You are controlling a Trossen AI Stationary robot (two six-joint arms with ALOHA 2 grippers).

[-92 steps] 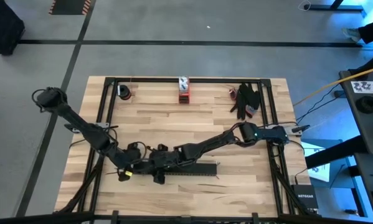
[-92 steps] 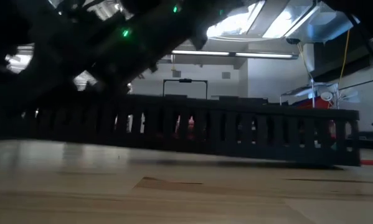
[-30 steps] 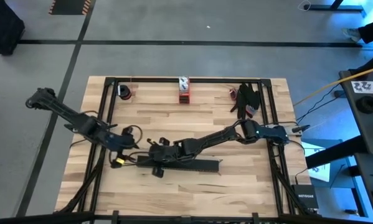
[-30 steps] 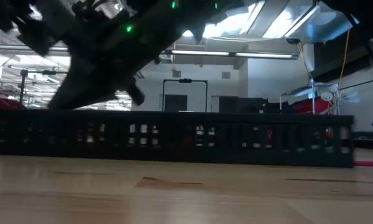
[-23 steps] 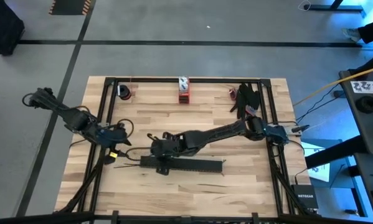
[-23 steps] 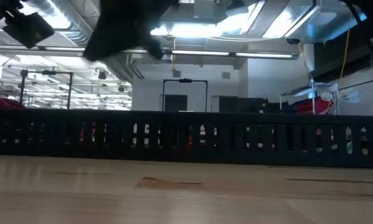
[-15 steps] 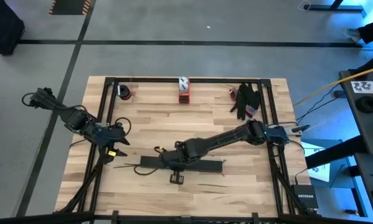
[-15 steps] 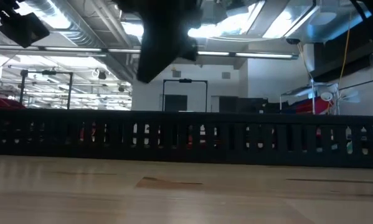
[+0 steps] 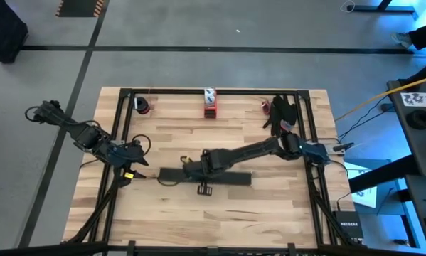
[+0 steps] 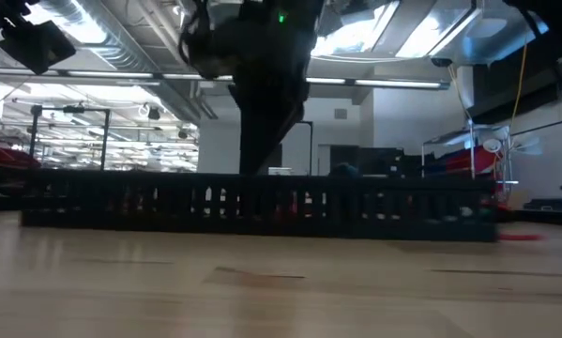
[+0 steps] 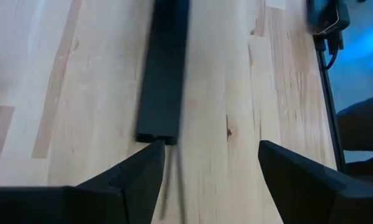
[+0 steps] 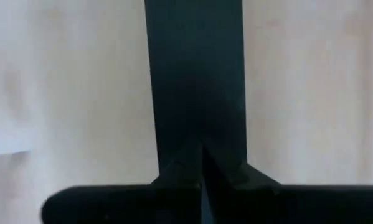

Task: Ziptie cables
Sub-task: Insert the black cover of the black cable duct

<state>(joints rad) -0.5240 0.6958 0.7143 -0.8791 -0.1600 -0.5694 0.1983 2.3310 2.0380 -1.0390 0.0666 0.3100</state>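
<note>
I park left gripper [image 9: 136, 158] open at bench [image 9: 269, 213] edge | right gripper [image 12: 202, 163] closed over slotted bar [image 9: 205, 177], moving it toward the far edge.

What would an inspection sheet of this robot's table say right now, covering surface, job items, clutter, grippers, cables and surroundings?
Surface: pale wooden table inside a black frame.
Job's things: the coloured cables are not clearly seen; a long black slotted bar lies mid-table, thin dark strands at its left end.
Clutter: small dark item, red-and-white item and dark pile along the far edge.
Grippers: left gripper open, near the table's left edge, pointed at the bar's end; right gripper shut, over the bar.
Cables: nothing seen with certainty.
Surroundings: grey floor with black tape lines; workshop beyond in the low view.
</note>
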